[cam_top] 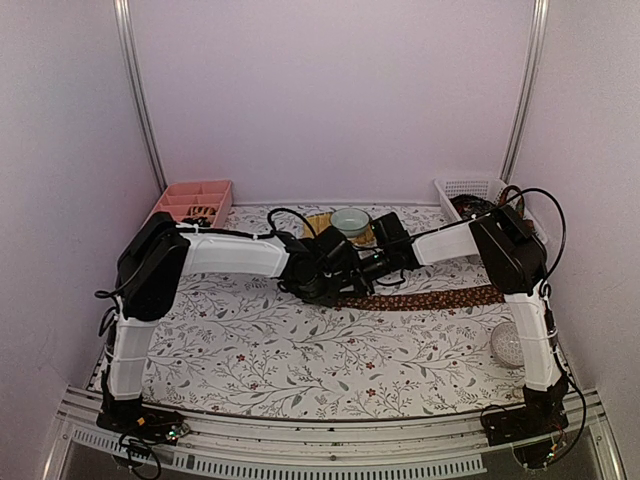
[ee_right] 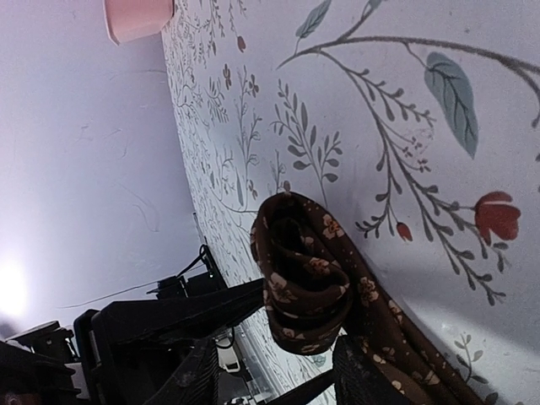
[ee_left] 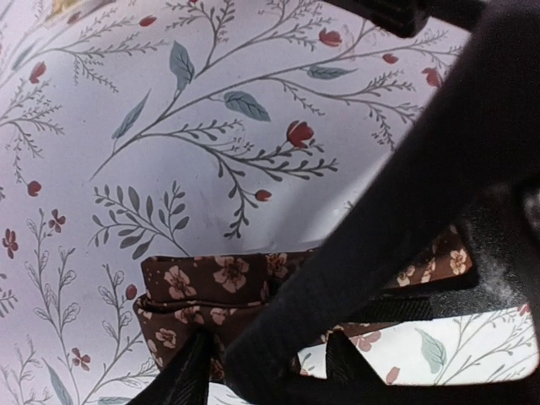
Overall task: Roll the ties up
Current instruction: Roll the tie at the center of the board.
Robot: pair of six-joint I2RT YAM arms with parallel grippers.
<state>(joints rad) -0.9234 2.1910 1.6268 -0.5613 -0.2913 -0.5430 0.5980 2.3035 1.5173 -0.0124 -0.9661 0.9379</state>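
Rolling underway: brown floral tie mid-table, one end coiled.
Left gripper straddles the coiled end, jaws spread; right gripper sits equally loose around the roll. The tail lies flat rightward, so next they'd need to close on the coil and turn it along.

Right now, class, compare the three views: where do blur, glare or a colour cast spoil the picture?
Top external: a lilac cast all over, and the left end of the tie is lost in a dark mass at the centre. Left wrist: a blurred black arm link crosses the right side, while the tie is fairly sharp. Right wrist: a glare patch on the wall at the left edge.
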